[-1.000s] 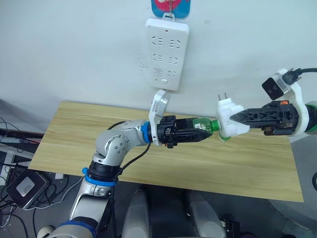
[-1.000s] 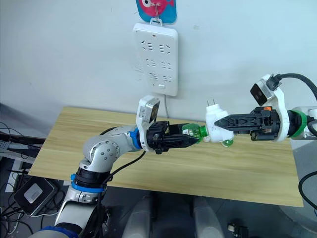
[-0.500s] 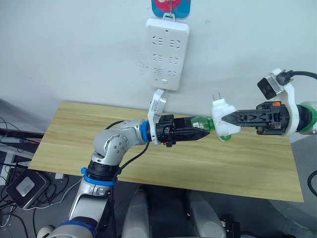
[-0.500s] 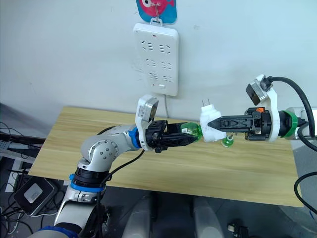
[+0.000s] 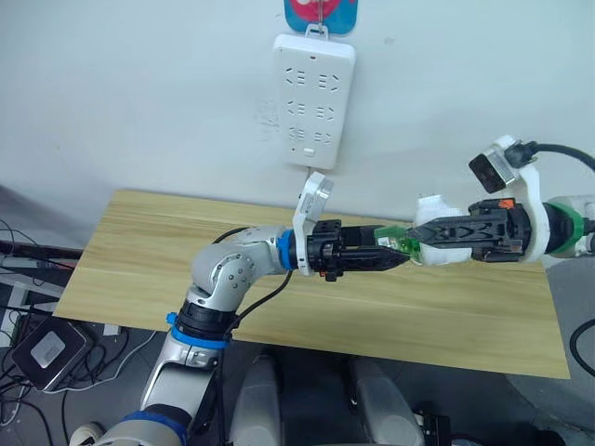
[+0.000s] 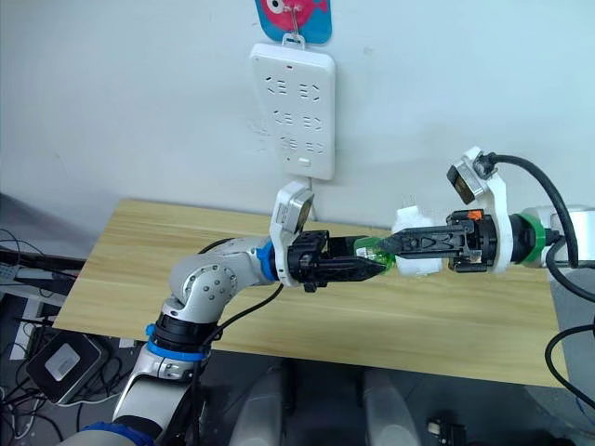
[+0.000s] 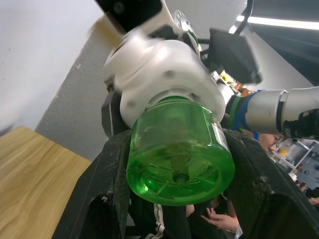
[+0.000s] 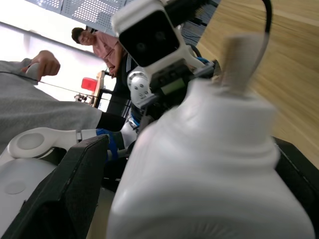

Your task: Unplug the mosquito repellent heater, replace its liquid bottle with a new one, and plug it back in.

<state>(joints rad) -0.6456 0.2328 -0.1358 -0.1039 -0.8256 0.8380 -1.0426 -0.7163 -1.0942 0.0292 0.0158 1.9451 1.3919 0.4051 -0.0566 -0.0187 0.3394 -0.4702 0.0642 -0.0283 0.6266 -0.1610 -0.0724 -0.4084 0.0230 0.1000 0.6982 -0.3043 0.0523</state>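
The white mosquito repellent heater [image 5: 444, 257] hangs above the wooden table [image 5: 130, 260], with my right gripper [image 5: 423, 232] open around it from the right. A green liquid bottle [image 5: 398, 244] lies sideways in my left gripper [image 5: 386, 257], which is shut on it. The bottle's neck end meets the heater's underside. In the left wrist view the green bottle [image 7: 179, 154] sits between my black fingers [image 7: 109, 184] with the heater [image 7: 164, 74] capping it. In the right wrist view the heater [image 8: 214, 164] sits between that gripper's fingers [image 8: 55, 199].
A long white power strip [image 5: 313, 88] hangs on the wall above the table's back edge, under a colourful hook. Cables and a box [image 5: 46, 348] lie on the floor at the left. People [image 8: 99, 42] show in the background of the right wrist view.
My left arm has pushed the bottle to the right. The right gripper has opened wider around the heater, and bottle and heater are still together.
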